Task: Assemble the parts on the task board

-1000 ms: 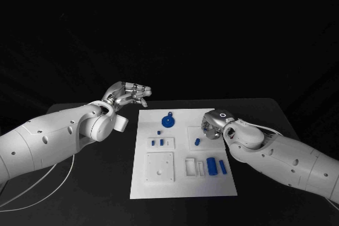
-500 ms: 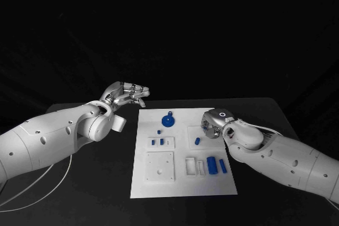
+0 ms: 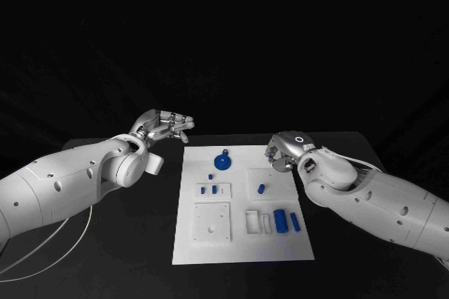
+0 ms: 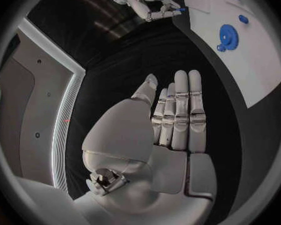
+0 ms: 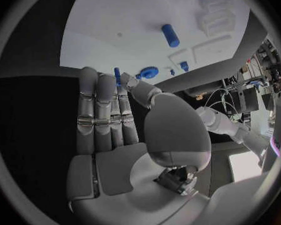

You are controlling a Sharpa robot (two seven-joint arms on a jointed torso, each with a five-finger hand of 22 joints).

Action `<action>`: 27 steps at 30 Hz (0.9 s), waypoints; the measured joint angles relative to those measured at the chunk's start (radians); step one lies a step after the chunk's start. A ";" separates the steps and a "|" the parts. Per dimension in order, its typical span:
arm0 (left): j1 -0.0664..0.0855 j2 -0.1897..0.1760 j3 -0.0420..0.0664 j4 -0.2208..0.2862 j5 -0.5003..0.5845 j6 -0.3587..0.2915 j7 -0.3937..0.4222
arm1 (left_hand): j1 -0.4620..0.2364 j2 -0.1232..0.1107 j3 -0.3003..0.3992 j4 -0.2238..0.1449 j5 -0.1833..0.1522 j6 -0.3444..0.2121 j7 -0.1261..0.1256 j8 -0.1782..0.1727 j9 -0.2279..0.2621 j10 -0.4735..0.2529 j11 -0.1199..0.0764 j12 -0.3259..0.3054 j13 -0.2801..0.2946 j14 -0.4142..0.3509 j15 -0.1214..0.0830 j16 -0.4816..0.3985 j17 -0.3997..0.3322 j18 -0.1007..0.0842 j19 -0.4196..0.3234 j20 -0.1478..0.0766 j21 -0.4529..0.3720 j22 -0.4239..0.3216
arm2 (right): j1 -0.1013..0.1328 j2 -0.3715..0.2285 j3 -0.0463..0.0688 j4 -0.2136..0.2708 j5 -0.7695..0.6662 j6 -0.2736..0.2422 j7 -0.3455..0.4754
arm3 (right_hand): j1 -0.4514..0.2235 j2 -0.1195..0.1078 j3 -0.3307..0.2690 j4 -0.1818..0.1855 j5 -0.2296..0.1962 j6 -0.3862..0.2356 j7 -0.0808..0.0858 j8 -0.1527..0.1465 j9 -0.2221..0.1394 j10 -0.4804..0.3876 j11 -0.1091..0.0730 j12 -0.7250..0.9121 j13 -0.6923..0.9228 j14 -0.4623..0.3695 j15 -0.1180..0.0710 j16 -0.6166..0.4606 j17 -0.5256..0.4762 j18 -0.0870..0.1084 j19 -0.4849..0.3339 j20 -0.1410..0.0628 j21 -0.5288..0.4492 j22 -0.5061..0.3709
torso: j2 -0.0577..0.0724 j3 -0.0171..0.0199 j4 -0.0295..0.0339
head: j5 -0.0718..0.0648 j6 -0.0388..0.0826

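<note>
— On the worktop [image 3: 112, 247], what surrounds the task board [image 3: 241, 247]?
— Bare black surface. Blue parts lie on it: a gear [image 3: 224, 161], cylinders [image 3: 279, 220].
— And hands?
— Left hand [image 3: 167, 126] is empty, fingers straight, off the board; right hand [image 3: 279, 157] pinches a small blue part [image 5: 117, 76] above its edge.

Black table [image 3: 112, 247]; dark surroundings

A flat black matte table [image 3: 112, 247] spreads under it all, and over at its near left side thin white cables [image 3: 65, 237] loop across the dark top and trail off toward the corner.
</note>
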 measured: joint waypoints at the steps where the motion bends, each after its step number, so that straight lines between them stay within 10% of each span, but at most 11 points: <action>1: 0.000 0.000 0.000 -0.001 0.000 0.000 0.000 | 0.000 0.000 0.000 0.000 0.000 0.000 0.000 0.000 0.000 0.000 0.000 0.000 0.000 0.000 0.000 0.000 0.000 0.000 0.000 0.000 0.000 0.000 | 0.001 -0.005 0.005 0.015 0.003 -0.001 0.000 | 0.000 0.000 0.002 0.002 0.000 0.000 0.000 0.000 0.001 0.000 0.000 0.000 0.000 0.002 0.001 0.000 0.002 0.000 0.003 0.000 -0.007 0.006 | 0.000 0.0000 -0.0001 | 0.000 0.001; 14: 0.000 0.006 0.000 0.008 -0.001 -0.016 0.001 | 0.000 0.000 0.000 0.000 0.000 0.000 0.000 0.000 0.000 0.000 0.000 0.000 0.000 0.000 0.000 0.000 0.001 0.000 0.000 0.000 0.000 -0.002 | -0.029 0.011 0.017 0.161 0.053 -0.012 0.018 | 0.000 0.000 0.000 0.006 0.000 0.000 0.000 0.000 0.003 0.000 0.000 0.000 0.000 0.003 0.000 -0.012 0.009 0.000 0.016 0.001 -0.054 0.053 | 0.000 0.0016 0.0001 | 0.033 0.004; 27: 0.000 0.045 -0.007 0.004 0.000 -0.055 0.002 | 0.011 0.003 -0.002 -0.007 0.000 0.000 0.000 0.000 0.000 0.000 0.000 0.000 0.000 -0.004 0.004 0.000 0.001 0.000 0.000 0.000 0.000 -0.001 | -0.114 0.086 0.005 0.193 0.069 -0.018 0.046 | 0.000 0.000 0.000 0.006 0.000 -0.001 0.001 0.000 0.003 0.002 0.002 -0.001 0.000 0.007 0.000 -0.012 0.010 0.000 0.023 0.001 -0.074 0.071 | -0.001 0.0012 0.0027 | 0.119 -0.005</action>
